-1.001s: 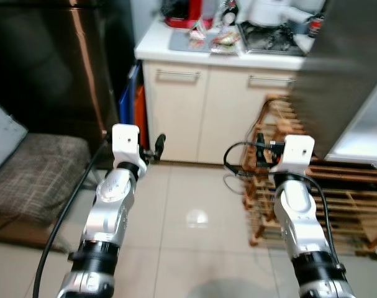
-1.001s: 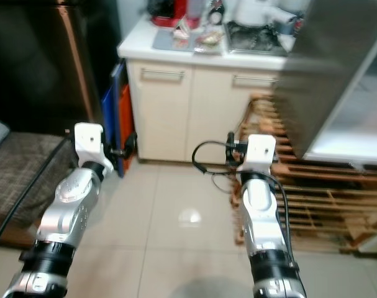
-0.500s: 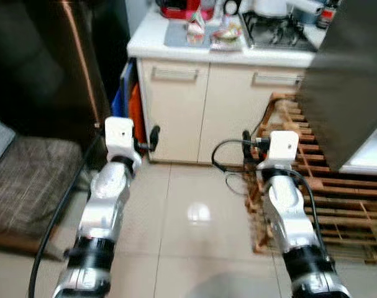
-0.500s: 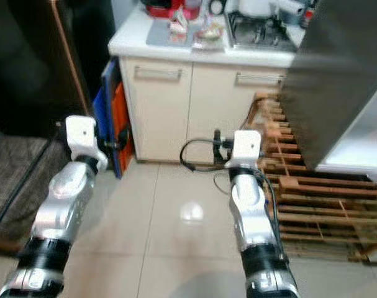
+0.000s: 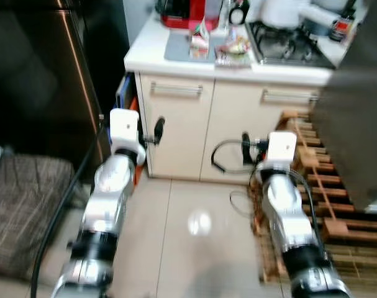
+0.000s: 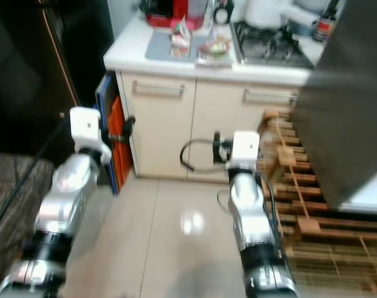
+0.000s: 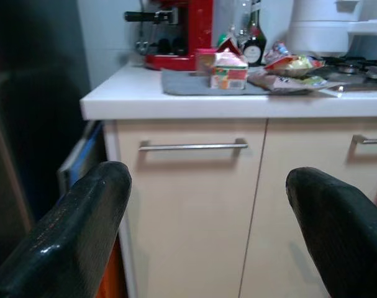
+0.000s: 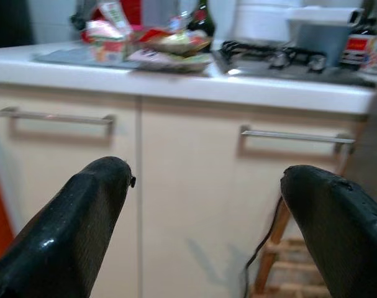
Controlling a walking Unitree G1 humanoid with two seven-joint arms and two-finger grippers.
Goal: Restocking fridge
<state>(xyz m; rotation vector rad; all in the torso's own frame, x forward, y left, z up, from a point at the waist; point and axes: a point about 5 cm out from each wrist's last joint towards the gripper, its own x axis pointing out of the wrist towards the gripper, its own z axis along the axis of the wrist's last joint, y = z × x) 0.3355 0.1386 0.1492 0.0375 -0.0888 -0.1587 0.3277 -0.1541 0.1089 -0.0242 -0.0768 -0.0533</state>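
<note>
The small carton (image 7: 228, 67) and snack packets (image 7: 287, 65) sat on a grey mat (image 5: 191, 48) on the white worktop (image 5: 176, 61), with a red coffee machine (image 7: 176, 34) behind them against the wall and a gas hob (image 5: 286, 48) next to them. Under the worktop were cream cabinet doors (image 5: 176, 133) with long metal handles (image 7: 193, 146). Both arms were held out low in front of that cabinet, well short of the food: left gripper (image 7: 207, 230) had its fingers (image 7: 82, 223) wide apart, holding nothing, and right gripper (image 8: 204, 230) was spread the same way. Glossy beige floor tiles (image 5: 194, 242) ran below, a wooden pallet (image 5: 337, 205) lay to the right, and a dark fridge (image 5: 39, 81) stood to the left.
</note>
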